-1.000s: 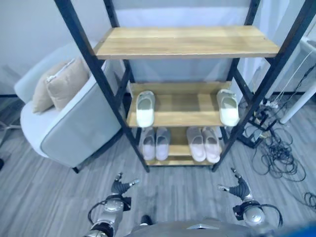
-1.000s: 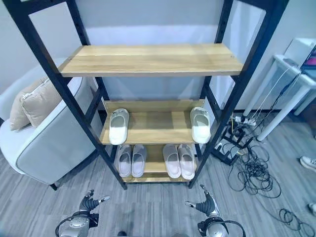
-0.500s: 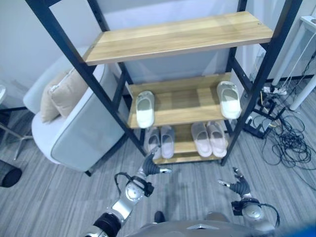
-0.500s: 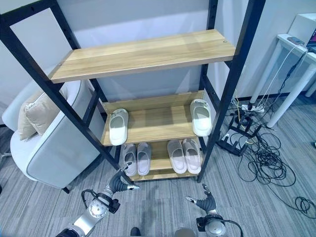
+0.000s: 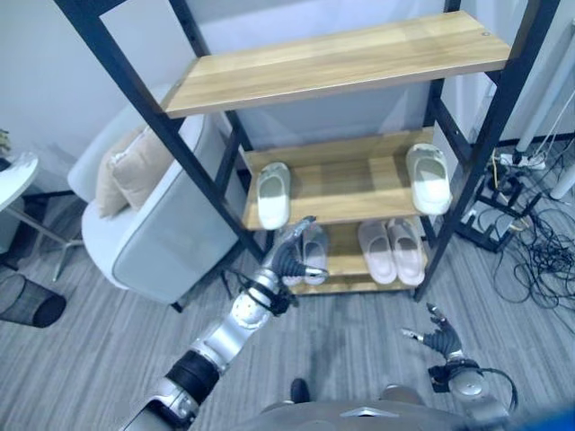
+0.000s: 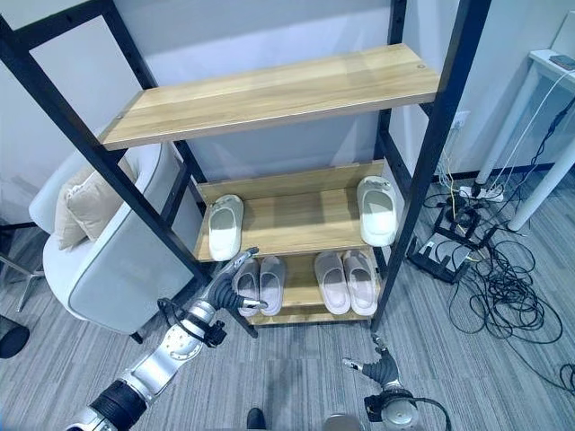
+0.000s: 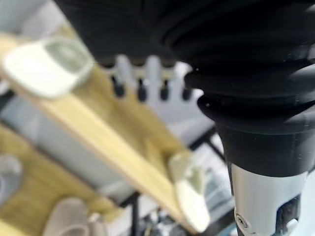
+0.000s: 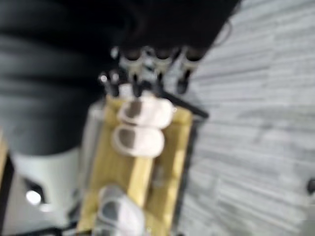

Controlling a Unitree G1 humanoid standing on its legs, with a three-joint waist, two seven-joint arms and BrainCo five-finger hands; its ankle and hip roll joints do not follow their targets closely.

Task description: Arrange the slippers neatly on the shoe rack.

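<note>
A black-framed shoe rack (image 5: pixel 220 189) carries wooden shelves. On its middle shelf (image 5: pixel 350 189) a white slipper (image 5: pixel 273 194) lies at the left end and its mate (image 5: pixel 429 178) at the right end, far apart. On the bottom shelf stand a grey pair (image 6: pixel 260 284) and a pinkish pair (image 5: pixel 391 249). My left hand (image 5: pixel 291 254) is raised in front of the rack's lower left, just below the left white slipper, fingers straight and holding nothing. My right hand (image 5: pixel 439 338) hangs low over the floor at the right, fingers spread.
A grey armchair (image 5: pixel 162 238) with a beige cushion (image 5: pixel 135 166) stands close to the rack's left post. Loose cables (image 5: pixel 539 260) and a power strip lie on the floor at the right. A black bin (image 5: pixel 27 301) and a white table edge (image 5: pixel 13 171) sit far left.
My left arm has lifted from near the floor up toward the rack's left side, below the left white slipper. The camera shifted; my right hand stayed low.
</note>
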